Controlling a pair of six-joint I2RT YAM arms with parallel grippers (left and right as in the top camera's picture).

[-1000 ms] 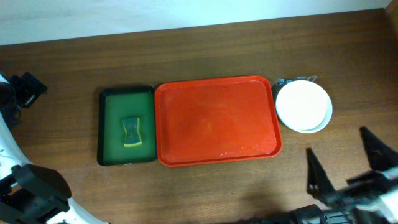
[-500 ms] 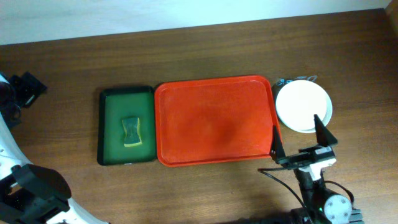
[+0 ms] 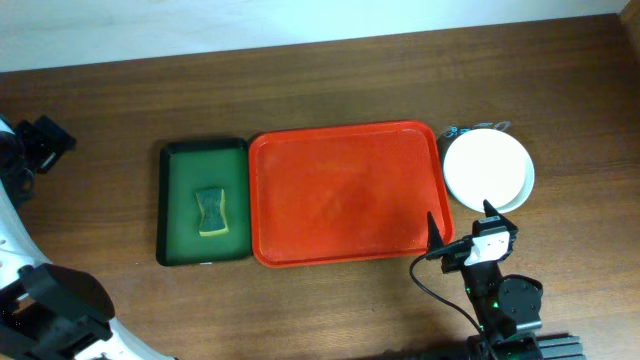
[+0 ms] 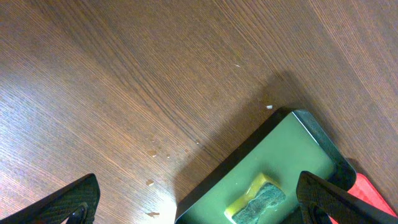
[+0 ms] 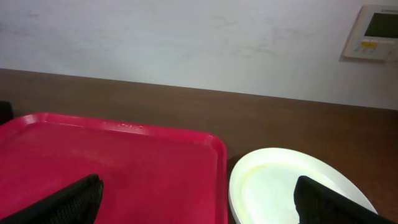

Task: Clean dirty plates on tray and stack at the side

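red tray (image 3: 345, 190): 1
green tray (image 3: 178, 170): 1
sponge (image 3: 211, 211): 1
plates (image 3: 487, 168): 1 stack, cream-white one on top, a second rim showing under it, so at least 2; full count can't be told
surface (image 3: 100, 100): 1
arms: 2, left arm (image 3: 55, 295) and right arm (image 3: 510, 300)
pincers: 2, left pincer (image 4: 198, 186) and right pincer (image 3: 459, 215)
wall panel (image 5: 375, 31): 1

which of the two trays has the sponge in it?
The smaller dark green tray, left of the red tray: the sponge lies near its middle. The larger red one has no sponge in it.
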